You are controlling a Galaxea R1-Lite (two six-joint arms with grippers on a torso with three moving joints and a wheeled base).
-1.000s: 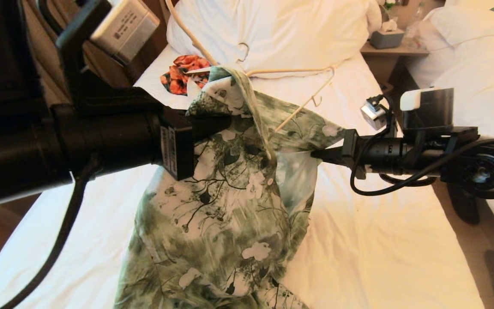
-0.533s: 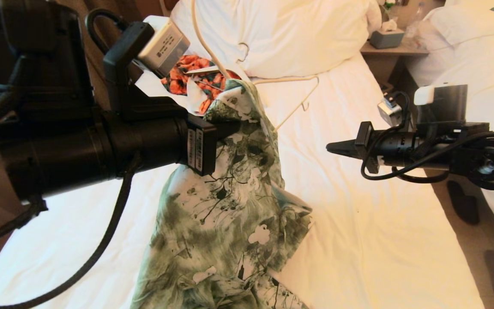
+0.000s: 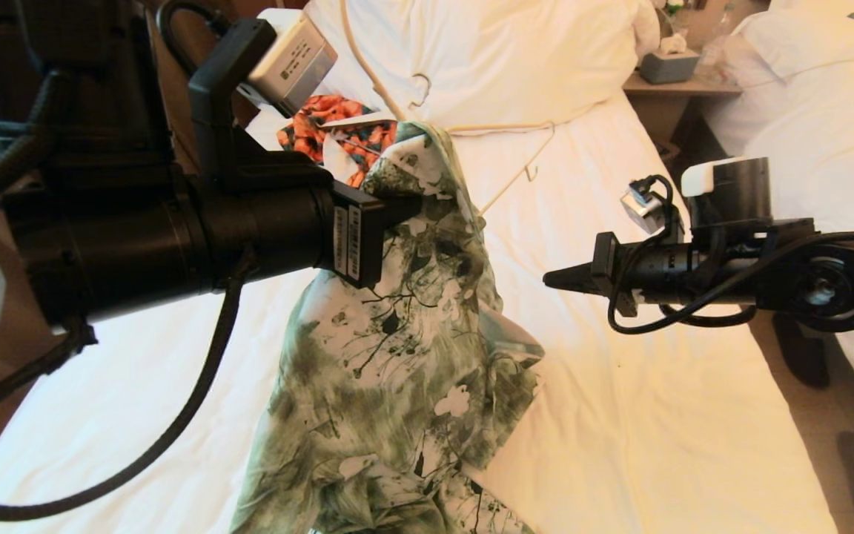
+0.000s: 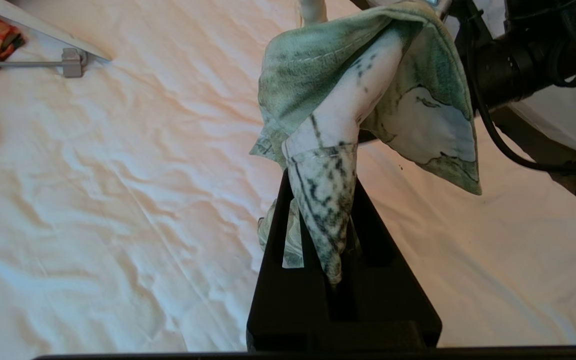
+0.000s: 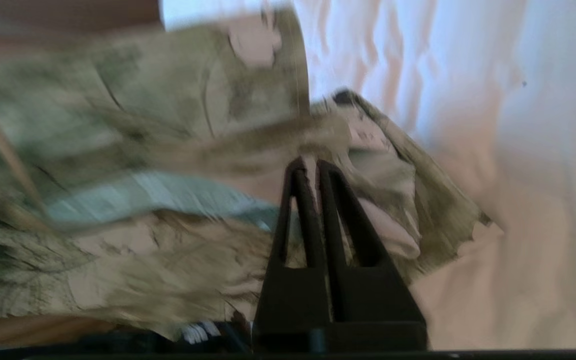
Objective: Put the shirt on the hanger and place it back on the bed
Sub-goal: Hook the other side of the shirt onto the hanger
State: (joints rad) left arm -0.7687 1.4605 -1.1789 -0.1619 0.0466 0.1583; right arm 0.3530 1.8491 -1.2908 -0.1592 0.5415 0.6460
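The green-and-white leaf-print shirt (image 3: 397,348) hangs in a bunch from my left gripper (image 3: 406,209), which is shut on a fold near its top edge (image 4: 323,210); its lower part trails onto the bed (image 3: 657,415). The thin cream hanger (image 3: 501,127) lies behind the shirt's top, one arm rising to the left and one corner hidden under the cloth; its tip also shows in the left wrist view (image 4: 313,7). My right gripper (image 3: 551,280) hovers shut and empty to the right of the shirt (image 5: 168,125), a short gap away (image 5: 313,165).
An orange floral garment (image 3: 323,122) and a broad white clip hanger (image 4: 70,62) lie at the back left. Big white pillows (image 3: 486,52) stand behind. A nightstand with a tissue box (image 3: 668,67) and a second bed (image 3: 812,104) are on the right.
My right gripper let go of the shirt's right side and drew back right, then eased left. The freed cloth dropped. My left arm carried the shirt's top to the right.
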